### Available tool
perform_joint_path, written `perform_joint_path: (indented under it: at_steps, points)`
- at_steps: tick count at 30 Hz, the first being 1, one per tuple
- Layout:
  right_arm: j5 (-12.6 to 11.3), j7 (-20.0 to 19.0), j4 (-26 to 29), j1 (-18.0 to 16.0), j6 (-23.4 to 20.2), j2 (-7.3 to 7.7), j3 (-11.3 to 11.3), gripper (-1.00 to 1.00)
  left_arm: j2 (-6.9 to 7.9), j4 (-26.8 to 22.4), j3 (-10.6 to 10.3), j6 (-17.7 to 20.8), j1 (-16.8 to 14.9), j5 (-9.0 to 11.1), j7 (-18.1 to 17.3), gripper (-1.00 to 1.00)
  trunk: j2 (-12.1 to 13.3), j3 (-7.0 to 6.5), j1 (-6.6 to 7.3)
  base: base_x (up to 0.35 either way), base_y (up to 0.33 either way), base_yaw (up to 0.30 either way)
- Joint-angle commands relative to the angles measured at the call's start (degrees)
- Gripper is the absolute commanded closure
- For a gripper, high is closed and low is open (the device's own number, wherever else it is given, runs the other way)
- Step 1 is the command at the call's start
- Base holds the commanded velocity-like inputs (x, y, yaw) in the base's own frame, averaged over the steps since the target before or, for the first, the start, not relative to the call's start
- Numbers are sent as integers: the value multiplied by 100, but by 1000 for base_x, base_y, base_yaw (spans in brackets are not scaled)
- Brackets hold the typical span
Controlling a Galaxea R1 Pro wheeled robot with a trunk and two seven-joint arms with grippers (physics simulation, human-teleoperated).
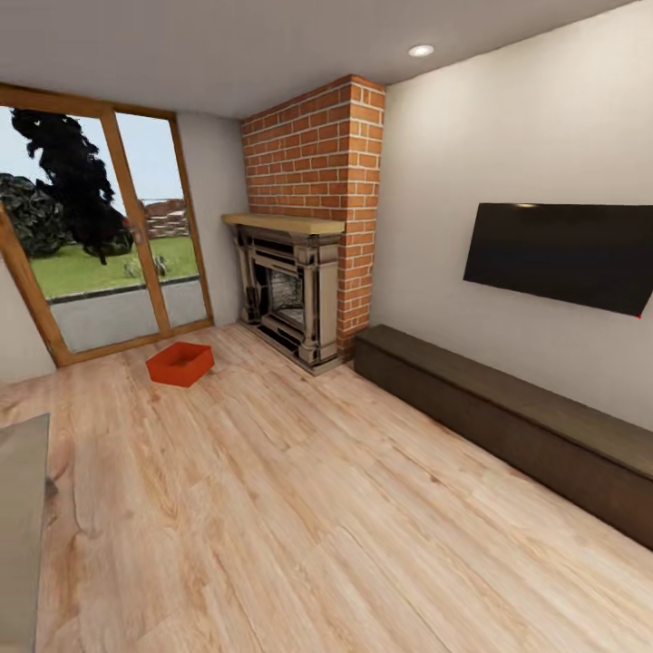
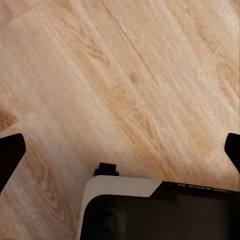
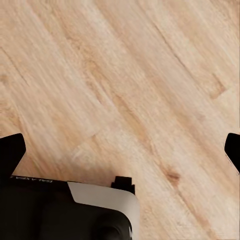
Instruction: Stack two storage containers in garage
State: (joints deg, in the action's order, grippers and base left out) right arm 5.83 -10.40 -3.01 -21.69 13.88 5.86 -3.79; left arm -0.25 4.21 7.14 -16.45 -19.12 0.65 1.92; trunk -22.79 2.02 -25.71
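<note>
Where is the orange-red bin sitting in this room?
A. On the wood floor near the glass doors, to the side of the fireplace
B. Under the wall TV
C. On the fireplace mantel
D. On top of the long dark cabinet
A: the head view shows the orange-red bin resting on the wood floor, close to the glass doors and to the left of the brick fireplace.

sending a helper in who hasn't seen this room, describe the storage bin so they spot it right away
Find the brick fireplace in the corner, with the big glass door to its left. On the wood-plank floor in front of that door sits the storage container, a low open-topped box. It is the one bright orange-red thing on the pale planks.
</note>
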Motion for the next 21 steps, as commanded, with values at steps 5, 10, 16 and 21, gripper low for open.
perform_joint_path:
  at_steps: [5, 10, 16, 21]
  points:
    - [58, -6, -24, -10, 44, 5, -42, -100, 0, 27, 24, -42, -13, 5, 15, -100, -13, 13, -7, 326, 0, 246]
    - [58, -6, -24, -10, 44, 4, -42, -100, -1, 27, 24, -42, -13, 5, 16, -100, -13, 13, -7, 326, 0, 246]
    - [65, -6, -24, -10, 44, 6, -42, -100, 6, 27, 24, -42, -13, 5, 16, -100, -13, 13, -7, 326, 0, 246]
    - [61, -6, -24, -10, 43, 6, -42, -100, 1, 27, 24, -42, -13, 5, 17, -100, -13, 13, -7, 326, 0, 246]
